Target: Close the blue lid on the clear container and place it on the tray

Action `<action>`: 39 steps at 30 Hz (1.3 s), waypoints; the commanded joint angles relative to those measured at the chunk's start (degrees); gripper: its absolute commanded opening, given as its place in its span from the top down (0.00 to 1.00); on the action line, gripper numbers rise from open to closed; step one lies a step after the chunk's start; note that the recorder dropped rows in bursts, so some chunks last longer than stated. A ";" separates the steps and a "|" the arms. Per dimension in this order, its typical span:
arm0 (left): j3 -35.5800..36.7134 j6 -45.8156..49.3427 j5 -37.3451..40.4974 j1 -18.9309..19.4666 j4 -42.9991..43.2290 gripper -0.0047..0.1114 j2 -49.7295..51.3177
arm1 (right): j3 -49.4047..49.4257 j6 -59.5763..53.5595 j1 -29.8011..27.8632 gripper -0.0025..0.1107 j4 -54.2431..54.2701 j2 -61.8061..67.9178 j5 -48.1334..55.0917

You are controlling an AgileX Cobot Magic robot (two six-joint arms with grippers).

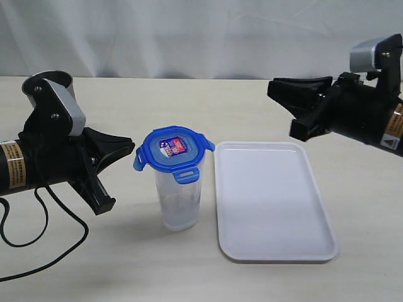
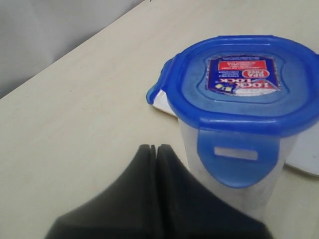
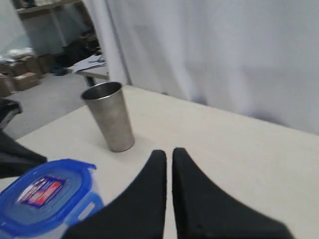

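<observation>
Your left claw and right claw are clenched empty, the blue lid sits atop the clear container just beside the tray, so press its splayed flaps down squarely, one side braced.

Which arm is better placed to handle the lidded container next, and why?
Probably left: the left gripper, shut, sits beside the clear container, level with the blue lid. The right gripper is farther off, near the far edge of the tray.
</observation>
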 commanded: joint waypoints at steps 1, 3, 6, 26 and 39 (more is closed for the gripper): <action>0.12 -0.16 -0.01 0.14 0.18 0.96 -0.33 | -1.26 6.45 -9.12 0.94 -17.08 4.59 -14.21; 0.12 -0.38 -0.01 0.14 1.77 0.96 -0.33 | -1.26 6.04 -10.34 0.94 -21.95 5.14 -16.18; 0.12 -0.66 -0.01 0.00 2.57 0.96 -0.33 | -1.26 2.95 -9.44 0.94 -26.17 5.81 -16.32; 0.12 -2.68 1.95 0.00 5.15 0.96 -2.41 | -1.52 2.13 0.39 0.94 -29.45 5.81 -10.88; 0.12 -6.43 -2.28 0.00 11.92 0.96 -2.98 | -1.41 2.99 0.39 0.94 -29.45 5.81 -11.23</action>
